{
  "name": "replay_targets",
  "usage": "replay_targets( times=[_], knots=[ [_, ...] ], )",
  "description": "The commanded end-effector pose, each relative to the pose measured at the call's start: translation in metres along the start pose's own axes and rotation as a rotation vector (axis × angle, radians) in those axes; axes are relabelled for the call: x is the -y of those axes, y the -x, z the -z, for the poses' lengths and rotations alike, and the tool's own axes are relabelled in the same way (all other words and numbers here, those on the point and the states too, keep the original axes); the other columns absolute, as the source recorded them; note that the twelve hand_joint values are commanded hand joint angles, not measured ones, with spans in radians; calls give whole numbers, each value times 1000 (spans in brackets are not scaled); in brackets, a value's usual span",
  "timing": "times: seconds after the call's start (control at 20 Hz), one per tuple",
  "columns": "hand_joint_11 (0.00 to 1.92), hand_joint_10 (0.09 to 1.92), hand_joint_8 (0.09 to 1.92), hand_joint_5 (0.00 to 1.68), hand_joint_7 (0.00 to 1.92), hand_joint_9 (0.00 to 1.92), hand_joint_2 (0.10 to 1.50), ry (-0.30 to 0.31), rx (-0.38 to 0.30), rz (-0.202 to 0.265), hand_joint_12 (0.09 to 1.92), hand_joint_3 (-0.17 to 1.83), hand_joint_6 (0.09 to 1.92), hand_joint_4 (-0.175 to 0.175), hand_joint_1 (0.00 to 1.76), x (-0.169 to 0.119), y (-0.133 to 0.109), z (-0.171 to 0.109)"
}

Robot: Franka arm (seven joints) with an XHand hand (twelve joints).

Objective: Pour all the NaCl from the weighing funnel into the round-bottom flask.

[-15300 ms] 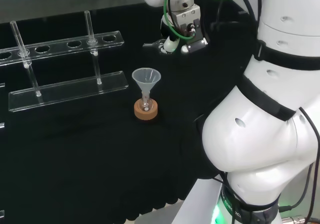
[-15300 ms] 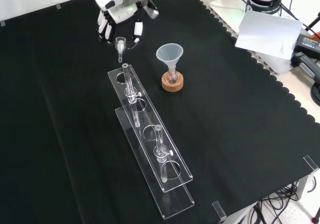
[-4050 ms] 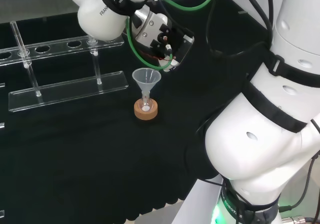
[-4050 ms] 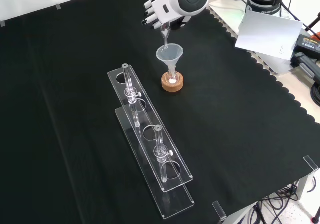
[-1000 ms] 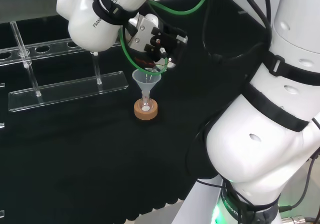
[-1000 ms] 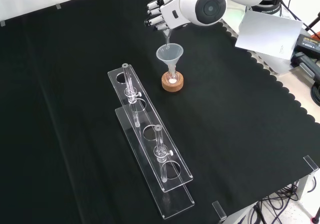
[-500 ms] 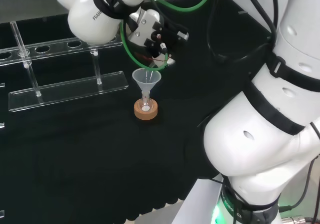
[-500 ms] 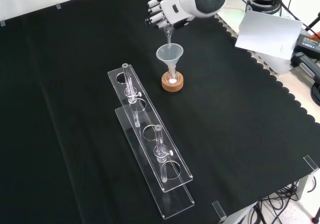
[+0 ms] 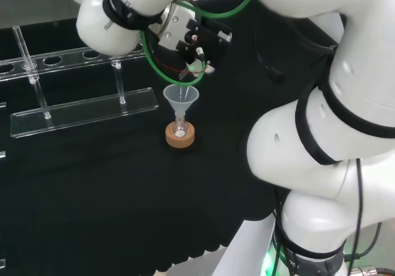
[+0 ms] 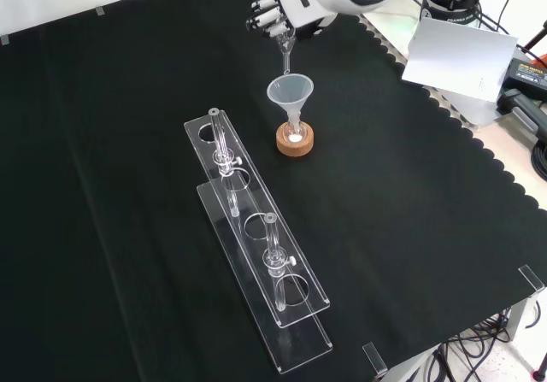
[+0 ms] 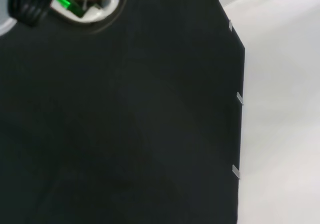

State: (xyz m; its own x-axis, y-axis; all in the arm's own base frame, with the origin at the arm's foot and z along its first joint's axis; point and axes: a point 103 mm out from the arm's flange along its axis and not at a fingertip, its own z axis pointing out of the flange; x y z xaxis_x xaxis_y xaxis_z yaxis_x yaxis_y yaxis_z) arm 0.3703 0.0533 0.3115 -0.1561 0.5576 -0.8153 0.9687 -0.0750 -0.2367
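Your hand (image 10: 286, 10) pinches the weighing funnel (image 10: 287, 55) — stem pointing down, directly above the flask's wide funnel (image 10: 291, 92).

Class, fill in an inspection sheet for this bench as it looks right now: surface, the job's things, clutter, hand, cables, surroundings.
Surface: black cloth covers the bench.
Job's things: weighing funnel held spout-down above the clear funnel, apart from it; the clear funnel sits in the round-bottom flask on a cork ring; white powder lies in the flask.
Clutter: clear tube rack with two glass tubes, in front of the flask in the front view.
Hand: hand curled round the weighing funnel.
Cables: green cable loops by the wrist in the head view.
Surroundings: white sheet off the cloth's edge.
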Motion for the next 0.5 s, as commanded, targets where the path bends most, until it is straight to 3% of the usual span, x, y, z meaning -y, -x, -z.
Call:
replay_targets(
  times=[0.05, 0.5],
  knots=[
    [949, 229, 635, 1308, 588, 1001, 640, -42, 3, 41, 959, 665, 612, 175, 1130, -9, -17, -25],
    [948, 229, 634, 1309, 584, 1001, 640, 7, -43, 28, 958, 666, 612, 175, 1130, -4, -11, -16]
  ],
)
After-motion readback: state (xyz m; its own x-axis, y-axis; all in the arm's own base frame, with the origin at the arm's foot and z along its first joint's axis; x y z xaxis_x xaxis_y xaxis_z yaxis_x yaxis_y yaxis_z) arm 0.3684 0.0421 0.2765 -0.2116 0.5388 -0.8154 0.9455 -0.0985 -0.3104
